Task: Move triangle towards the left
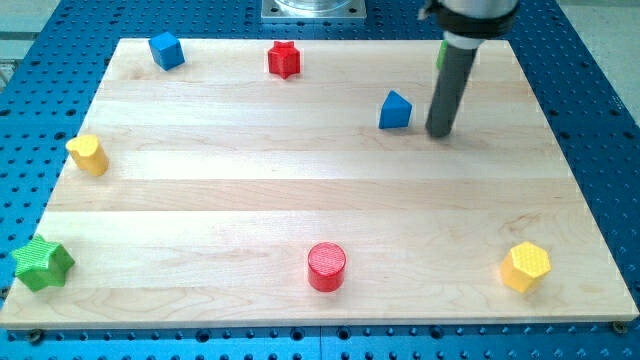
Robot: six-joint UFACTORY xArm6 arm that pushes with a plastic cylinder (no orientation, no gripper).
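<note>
The blue triangle block (pixel 395 110) sits on the wooden board (pixel 250 190) in the upper right part. My tip (pixel 439 133) is just to the triangle's right, a small gap apart from it, a little lower in the view. The dark rod rises from the tip to the view's top. A green block (pixel 440 55) shows as a sliver behind the rod, mostly hidden.
A blue cube (pixel 166 50) and a red star (pixel 284 59) lie near the top edge. A yellow cylinder-like block (pixel 88 155) is at the left edge. A green star (pixel 43 264) is at bottom left. A red cylinder (pixel 326 267) is at bottom middle, a yellow hexagon (pixel 526 267) at bottom right.
</note>
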